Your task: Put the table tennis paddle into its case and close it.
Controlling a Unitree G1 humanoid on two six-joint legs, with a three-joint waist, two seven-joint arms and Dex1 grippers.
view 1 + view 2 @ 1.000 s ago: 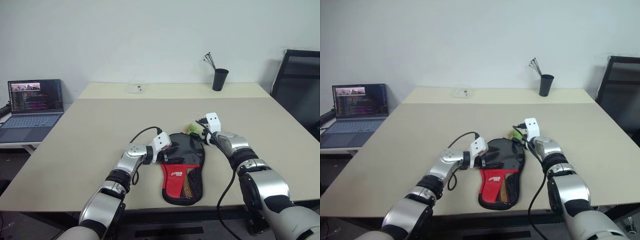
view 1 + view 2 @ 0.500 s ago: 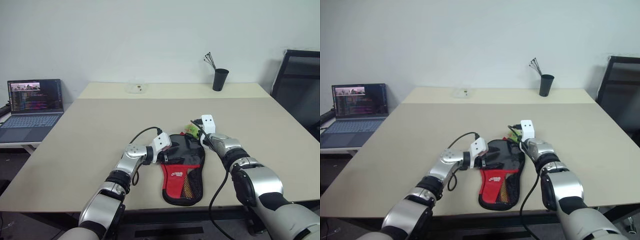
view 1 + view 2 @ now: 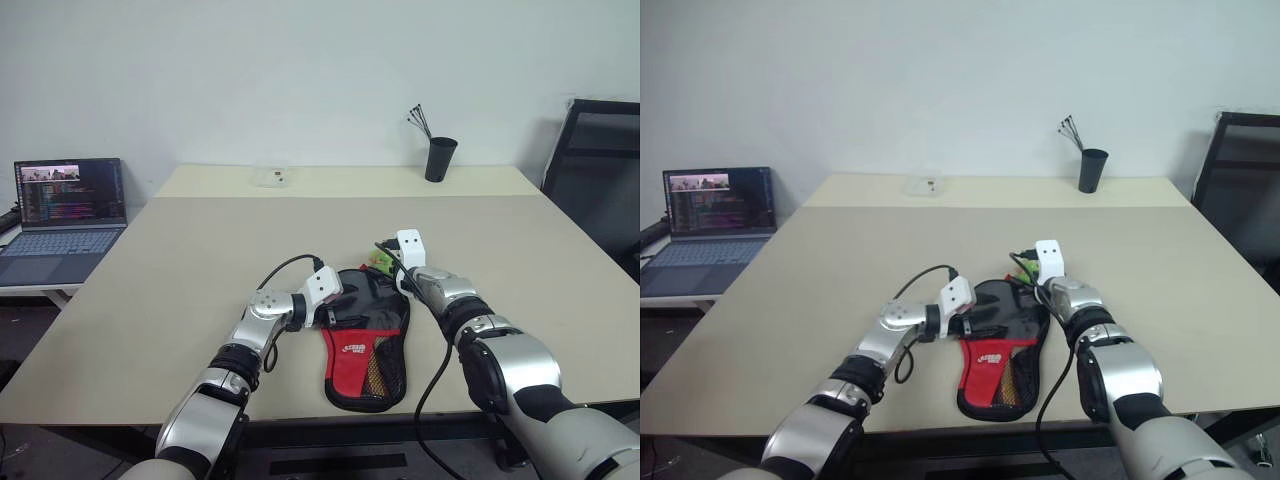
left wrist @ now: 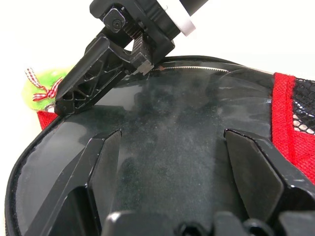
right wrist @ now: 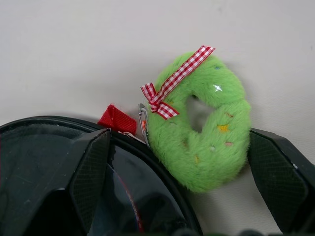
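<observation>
Black-and-red case [image 3: 367, 340] lies between both spread, empty end effectors — left [image 3: 335, 312] at its side, right [image 3: 388, 260] at its top.

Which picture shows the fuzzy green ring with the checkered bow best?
The right wrist view: the green ring sits big and close between the right claw's open fingers, bow and zipper clip clear. The left wrist view shows just its edge beside the case. In the eye views it's a tiny green spot behind the right claw.

Head stereo + 2 close wrist cams
</observation>
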